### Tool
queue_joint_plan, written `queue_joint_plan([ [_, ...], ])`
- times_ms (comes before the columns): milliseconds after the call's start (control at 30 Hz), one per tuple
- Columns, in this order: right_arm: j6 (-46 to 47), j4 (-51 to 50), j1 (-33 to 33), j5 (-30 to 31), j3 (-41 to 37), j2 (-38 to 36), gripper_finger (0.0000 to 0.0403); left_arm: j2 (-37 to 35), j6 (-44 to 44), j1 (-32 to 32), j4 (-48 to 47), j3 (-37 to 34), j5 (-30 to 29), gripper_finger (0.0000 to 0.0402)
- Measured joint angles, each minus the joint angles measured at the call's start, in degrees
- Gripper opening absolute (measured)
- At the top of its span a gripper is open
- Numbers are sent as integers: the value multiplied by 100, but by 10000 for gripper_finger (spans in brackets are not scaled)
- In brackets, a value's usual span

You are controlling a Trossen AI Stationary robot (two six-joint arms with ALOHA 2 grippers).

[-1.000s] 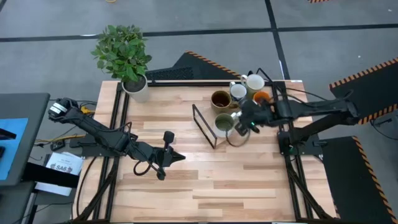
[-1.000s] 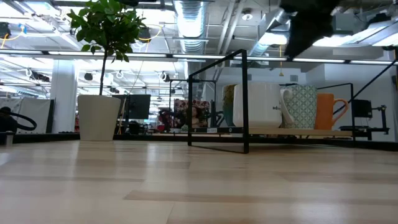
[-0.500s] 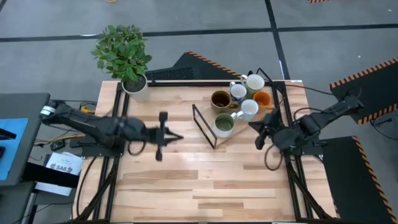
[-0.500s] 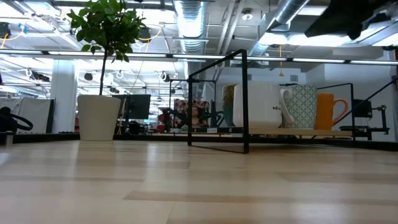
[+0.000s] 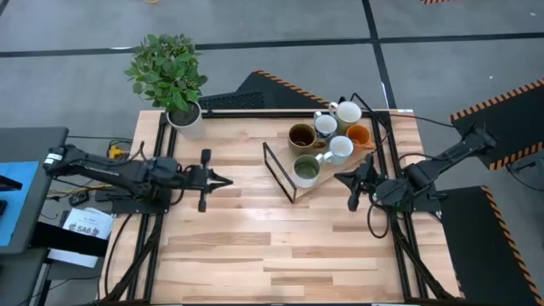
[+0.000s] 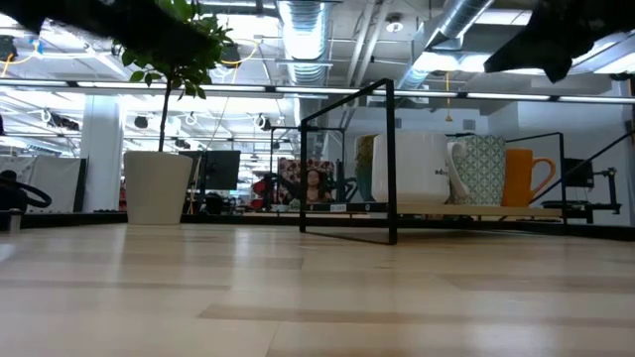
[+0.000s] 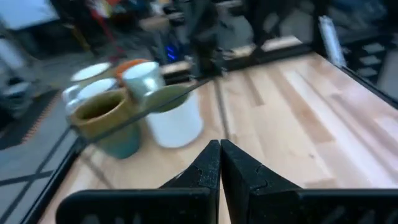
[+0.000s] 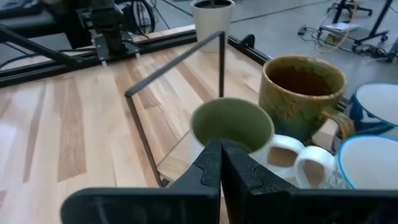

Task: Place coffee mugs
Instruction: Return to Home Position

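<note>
High view: six coffee mugs (image 5: 340,149) on shelf (image 5: 279,175), just beside right gripper (image 5: 342,178) (fingers pinched together, empty); left gripper (image 5: 224,179) likewise, well apart across bench (image 5: 280,246).

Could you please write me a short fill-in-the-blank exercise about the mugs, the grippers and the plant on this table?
1. The shelf holds ___ mugs in all.
2. The left gripper and the right gripper both have their fingers ___.
3. The potted plant stands on the side of the ___ arm.
Missing words: six; shut; left.
</note>
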Motion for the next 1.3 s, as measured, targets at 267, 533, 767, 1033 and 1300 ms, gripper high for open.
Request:
queue_joint_plan([
  [267,-230,226,99,-9,2,2,23,-1927,-107,313,890,-1642,175,0],
  [533,-196,232,97,-13,2,4,19,-3868,-320,439,488,-2399,579,0],
  [767,-188,231,97,-33,2,2,28,-4359,-614,439,132,-2937,485,0],
  [1033,-228,-43,99,-362,2,2,19,-4330,-455,438,193,-2943,781,0],
  [1300,-619,180,-210,-1119,-342,-373,19,-4328,-621,439,3,-2949,280,0],
])
